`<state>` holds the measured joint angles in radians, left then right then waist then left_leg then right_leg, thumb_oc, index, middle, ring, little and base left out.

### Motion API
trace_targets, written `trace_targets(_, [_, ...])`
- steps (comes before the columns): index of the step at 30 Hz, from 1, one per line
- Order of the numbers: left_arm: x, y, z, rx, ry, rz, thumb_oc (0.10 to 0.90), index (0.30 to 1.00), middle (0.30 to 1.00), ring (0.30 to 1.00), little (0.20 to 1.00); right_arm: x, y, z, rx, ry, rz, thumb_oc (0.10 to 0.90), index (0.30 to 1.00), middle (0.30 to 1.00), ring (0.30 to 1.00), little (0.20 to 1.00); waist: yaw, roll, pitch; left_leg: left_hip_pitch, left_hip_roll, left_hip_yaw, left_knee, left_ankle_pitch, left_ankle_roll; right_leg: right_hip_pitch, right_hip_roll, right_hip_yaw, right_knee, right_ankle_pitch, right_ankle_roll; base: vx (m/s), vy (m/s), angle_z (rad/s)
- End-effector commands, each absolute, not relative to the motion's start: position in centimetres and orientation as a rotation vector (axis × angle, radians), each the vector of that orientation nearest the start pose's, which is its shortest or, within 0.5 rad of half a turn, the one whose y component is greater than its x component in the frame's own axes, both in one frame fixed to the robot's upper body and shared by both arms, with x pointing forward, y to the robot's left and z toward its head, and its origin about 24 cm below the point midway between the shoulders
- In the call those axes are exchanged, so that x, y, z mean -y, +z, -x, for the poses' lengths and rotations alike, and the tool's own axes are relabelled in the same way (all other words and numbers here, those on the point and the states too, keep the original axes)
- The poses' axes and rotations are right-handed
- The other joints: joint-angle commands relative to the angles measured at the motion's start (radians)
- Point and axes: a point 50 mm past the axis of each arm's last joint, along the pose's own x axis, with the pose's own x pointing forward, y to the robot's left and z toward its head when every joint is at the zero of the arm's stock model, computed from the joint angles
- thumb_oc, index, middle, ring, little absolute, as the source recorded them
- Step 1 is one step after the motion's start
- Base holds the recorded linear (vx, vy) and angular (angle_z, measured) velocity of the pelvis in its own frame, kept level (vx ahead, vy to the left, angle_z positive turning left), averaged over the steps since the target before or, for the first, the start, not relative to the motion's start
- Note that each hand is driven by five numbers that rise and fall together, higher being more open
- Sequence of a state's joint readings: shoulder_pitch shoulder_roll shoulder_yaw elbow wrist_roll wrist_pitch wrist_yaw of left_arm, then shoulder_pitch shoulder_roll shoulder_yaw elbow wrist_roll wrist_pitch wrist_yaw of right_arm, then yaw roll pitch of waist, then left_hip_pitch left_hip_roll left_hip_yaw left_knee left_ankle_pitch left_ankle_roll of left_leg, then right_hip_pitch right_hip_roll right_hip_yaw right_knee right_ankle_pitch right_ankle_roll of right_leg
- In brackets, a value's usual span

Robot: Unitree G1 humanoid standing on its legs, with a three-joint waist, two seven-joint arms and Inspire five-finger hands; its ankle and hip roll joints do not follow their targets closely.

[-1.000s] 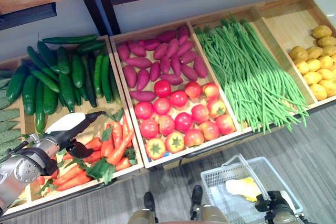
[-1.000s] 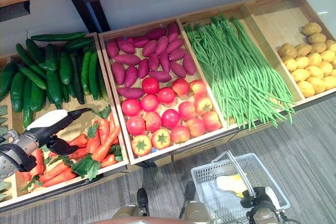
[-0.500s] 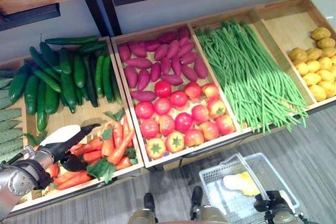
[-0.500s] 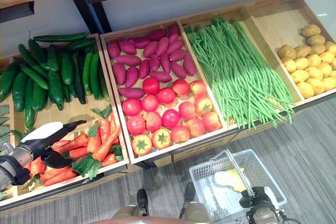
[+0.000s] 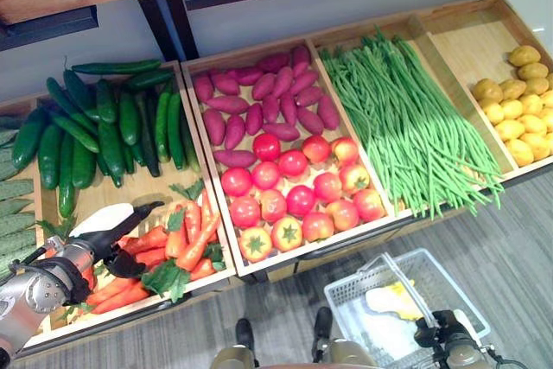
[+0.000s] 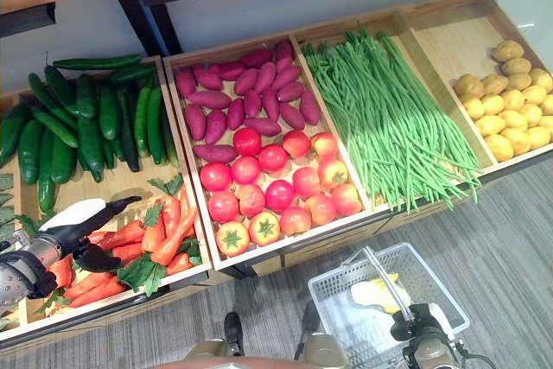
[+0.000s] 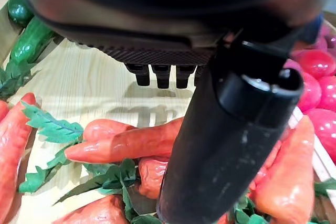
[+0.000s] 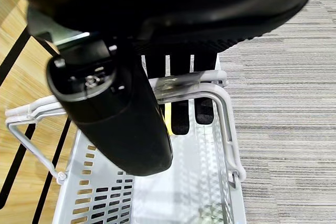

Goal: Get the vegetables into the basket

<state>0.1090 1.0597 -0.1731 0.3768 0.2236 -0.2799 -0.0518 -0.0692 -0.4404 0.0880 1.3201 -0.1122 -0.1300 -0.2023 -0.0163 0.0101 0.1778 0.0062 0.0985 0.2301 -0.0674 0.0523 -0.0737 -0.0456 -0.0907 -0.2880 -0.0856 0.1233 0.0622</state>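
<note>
Over the carrots (image 5: pixel 177 244), the left hand (image 5: pixel 108 235) has edged lower, fingers straight.

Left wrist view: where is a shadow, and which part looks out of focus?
Left wrist view: the left hand casts a finger-shaped shadow on the pale wooden tray floor; its dark bulk at the edge is blurred, the orange carrots fairly sharp.

Counts from the head views: 1 white basket (image 6: pixel 341 300) with 1 yellow item (image 6: pixel 380 293) inside. 16 tomatoes (image 6: pixel 278 195). About 16 purple sweet potatoes (image 6: pixel 246 97). About 11 yellow potatoes (image 6: pixel 505 114) in frame. Cucumbers (image 6: pixel 91 118), roughly 15. Carrots (image 6: pixel 143 244), about 10, partly overlapped. Green beans (image 6: pixel 389 118): 1 pile, too many to count. 2 hands: left hand (image 6: pixel 78 229), right hand (image 6: pixel 413 327).
</note>
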Motion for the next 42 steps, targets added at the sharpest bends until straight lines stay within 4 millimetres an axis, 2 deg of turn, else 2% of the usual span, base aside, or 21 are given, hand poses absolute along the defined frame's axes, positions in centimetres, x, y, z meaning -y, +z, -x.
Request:
trace_targets(1, [-36.0, 8.3, -23.2, -0.234, -0.12, -1.305, 0.565, 0.531, 0.531, 0.531, 0.531, 34.7, -10.5, -12.2, -1.015, -0.341, 0.747, 0.4, 0.3, 0.3, 0.3, 0.3, -0.01, -0.056, -0.029, -0.062, 0.045, -0.044, -0.02, 0.045, -0.058, -0.023, -0.123, 0.039, -0.002, 0.047, 0.13, 0.0, 0.0, 0.0])
trace_targets(2, [-36.0, 8.3, -23.2, -0.233, -0.121, -1.305, 0.535, 0.489, 0.489, 0.489, 0.489, 34.7, -10.5, -12.2, -1.016, -0.342, 0.746, 0.4, 0.3, 0.3, 0.3, 0.3, -0.009, -0.056, -0.029, -0.062, 0.045, -0.044, -0.02, 0.045, -0.058, -0.023, -0.123, 0.039, -0.002, 0.047, 0.13, 0.01, 0.031, 0.0])
trace_targets(3, [-35.8, 7.6, -23.4, -0.25, -0.129, -1.3, 0.4, 0.3, 0.3, 0.3, 0.3, 34.7, -10.5, -12.3, -1.017, -0.344, 0.749, 0.4, 0.3, 0.3, 0.3, 0.3, -0.014, -0.055, -0.031, -0.062, 0.044, -0.043, -0.02, 0.043, -0.058, -0.023, -0.124, 0.042, -0.002, 0.046, 0.129, 0.0, 0.0, 0.0])
trace_targets(10, [-36.1, 6.2, -23.5, -0.283, -0.077, -1.281, 0.4, 0.3, 0.3, 0.3, 0.3, 34.4, -10.4, -12.9, -1.002, -0.331, 0.759, 0.4, 0.3, 0.3, 0.3, 0.3, -0.017, -0.055, -0.033, -0.056, 0.046, -0.035, -0.02, 0.042, -0.056, -0.025, -0.121, 0.05, -0.002, 0.047, 0.127, 0.0, 0.0, 0.0])
trace_targets(18, [-35.4, 9.1, -24.3, -0.118, 0.012, -1.329, 0.4, 0.3, 0.3, 0.3, 0.3, 34.4, -10.6, -12.2, -1.01, -0.357, 0.75, 0.4, 0.3, 0.3, 0.3, 0.3, -0.012, -0.051, -0.04, -0.046, 0.047, -0.037, -0.02, 0.037, -0.057, -0.012, -0.12, 0.047, -0.002, 0.037, 0.125, 0.01, -0.002, -0.02])
trace_targets(19, [-34.9, 10.7, -24.3, -0.048, 0.014, -1.347, 0.4, 0.3, 0.3, 0.3, 0.3, 34.5, -10.6, -12.0, -1.016, -0.366, 0.747, 0.4, 0.3, 0.3, 0.3, 0.3, -0.009, -0.046, -0.044, -0.04, 0.047, -0.037, -0.02, 0.036, -0.057, -0.006, -0.12, 0.045, -0.002, 0.034, 0.126, 0.0, 0.0, 0.0])
trace_targets(24, [-34.5, 12.3, -24.1, 0.021, 0.011, -1.372, 0.4, 0.3, 0.3, 0.3, 0.3, 34.7, -10.7, -11.7, -1.027, -0.379, 0.74, 0.4, 0.3, 0.3, 0.3, 0.3, -0.007, -0.04, -0.05, -0.032, 0.044, -0.037, -0.02, 0.032, -0.056, 0.0, -0.121, 0.047, -0.002, 0.031, 0.126, 0.0, 0.0, 0.0])
trace_targets(27, [-33.5, 14.9, -23.9, 0.145, -0.004, -1.401, 0.4, 0.3, 0.3, 0.3, 0.3, 34.6, -10.9, -11.1, -1.038, -0.38, 0.736, 0.4, 0.3, 0.3, 0.3, 0.3, -0.004, -0.038, -0.058, -0.024, 0.044, -0.034, -0.02, 0.028, -0.057, 0.007, -0.123, 0.048, -0.002, 0.03, 0.127, 0.0, 0.0, 0.0])
trace_targets(30, [-32.0, 15.7, -23.9, 0.193, -0.091, -1.406, 0.4, 0.3, 0.3, 0.3, 0.3, 34.5, -11.0, -10.9, -1.049, -0.376, 0.729, 0.4, 0.3, 0.3, 0.3, 0.3, -0.007, -0.036, -0.063, -0.016, 0.042, -0.032, -0.02, 0.023, -0.056, 0.012, -0.124, 0.05, -0.002, 0.027, 0.128, 0.0, 0.0, 0.0])
trace_targets(42, [-30.5, 15.9, -23.6, 0.224, -0.18, -1.374, 0.4, 0.3, 0.3, 0.3, 0.3, 34.7, -11.0, -10.5, -1.056, -0.379, 0.71, 0.4, 0.3, 0.3, 0.3, 0.3, -0.015, -0.034, -0.07, 0.028, 0.039, -0.011, -0.02, 0.008, -0.044, 0.03, -0.121, 0.067, -0.002, 0.014, 0.125, 0.02, 0.002, -0.06])
